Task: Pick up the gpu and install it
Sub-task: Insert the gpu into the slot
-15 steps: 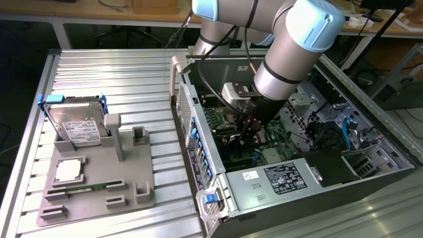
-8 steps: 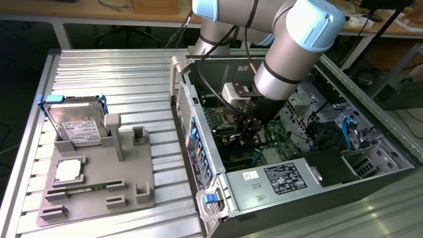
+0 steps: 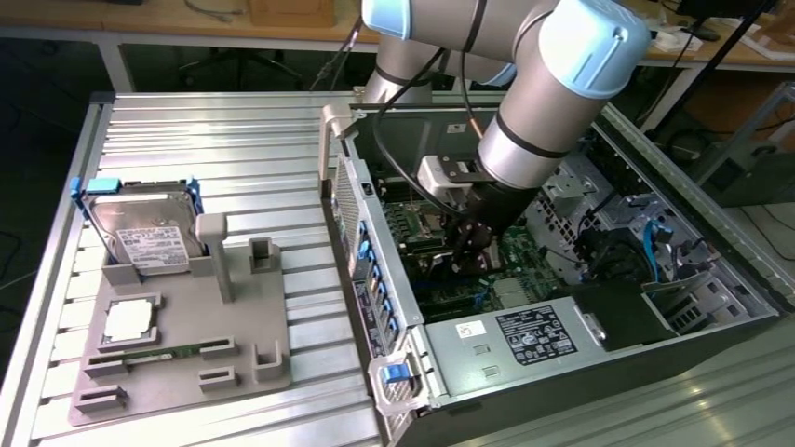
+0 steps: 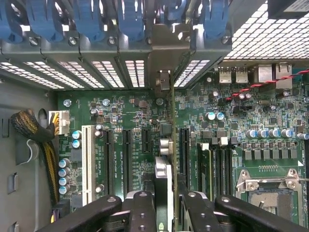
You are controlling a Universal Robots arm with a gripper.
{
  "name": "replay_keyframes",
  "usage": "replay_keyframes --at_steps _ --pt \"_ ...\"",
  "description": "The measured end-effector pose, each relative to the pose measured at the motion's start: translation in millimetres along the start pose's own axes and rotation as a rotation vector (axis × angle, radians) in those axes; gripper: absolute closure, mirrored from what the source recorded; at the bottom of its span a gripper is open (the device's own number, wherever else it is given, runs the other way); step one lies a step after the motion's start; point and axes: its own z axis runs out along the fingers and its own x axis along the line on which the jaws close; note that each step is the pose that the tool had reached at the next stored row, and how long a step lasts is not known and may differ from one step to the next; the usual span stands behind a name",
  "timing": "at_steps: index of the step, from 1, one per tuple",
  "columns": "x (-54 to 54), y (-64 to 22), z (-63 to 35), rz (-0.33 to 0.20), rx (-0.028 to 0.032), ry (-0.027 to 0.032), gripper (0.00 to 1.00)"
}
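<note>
Gripper [image 4: 166,203] partly closed on the gpu [image 4: 170,145], held edge-on above the motherboard [image 4: 125,121] so its connector faces a slot. Arm reaches down inside the open computer case [image 3: 522,345] for that reason.

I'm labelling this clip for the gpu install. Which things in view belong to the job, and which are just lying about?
Belongs to the job:
- gpu, edge-on between the gripper fingers, above the motherboard
- open computer case

Lying about:
- hard drive, upright in the grey holder tray
- processor chip on that tray
- memory stick in its slot on the tray
</note>
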Motion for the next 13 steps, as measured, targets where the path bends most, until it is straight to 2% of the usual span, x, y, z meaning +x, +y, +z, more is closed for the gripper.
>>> replay_keyframes --at_steps 13 --pt "0.4 -0.1 5.7 -0.003 0.0015 0.0008 0.73"
